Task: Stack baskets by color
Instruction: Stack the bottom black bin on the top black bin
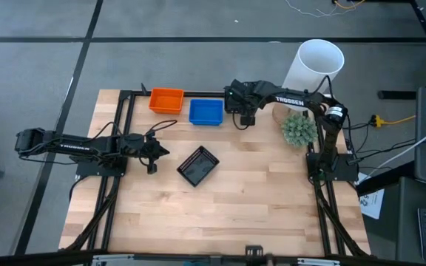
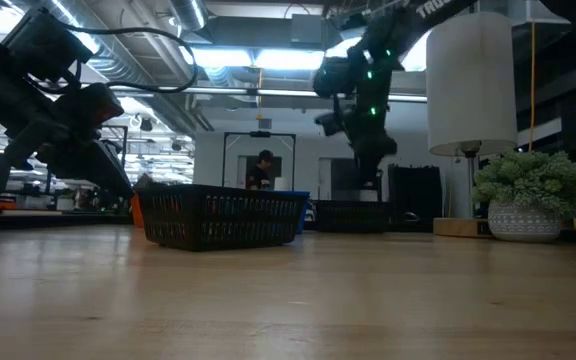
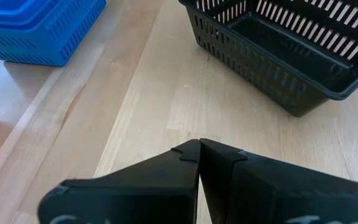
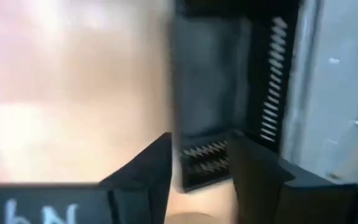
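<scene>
Left gripper (image 1: pixel 156 153) sits closed over the table's (image 1: pixel 257 214) left side. Three basket spots show from above: an orange basket (image 1: pixel 166 100) and a blue basket (image 1: pixel 205 111) at the far edge, a black basket (image 1: pixel 197 165) mid-table. The right gripper (image 1: pixel 244 117), fingers parted and empty, hangs beside the blue one. The right wrist view shows another black basket (image 4: pixel 219 99) beneath it.

We see a light wooden bench (image 1: pixel 257 207) standing on a grey floor (image 1: pixel 35 81) crossed by dark seams. Beyond it, in the low view, a wide workshop opens under bright ceiling strip lights (image 2: pixel 268 58) and exposed ducts. A person (image 2: pixel 262 170) sits far off by a dark-framed doorway. Cables (image 1: pixel 390 122) trail across the floor.
</scene>
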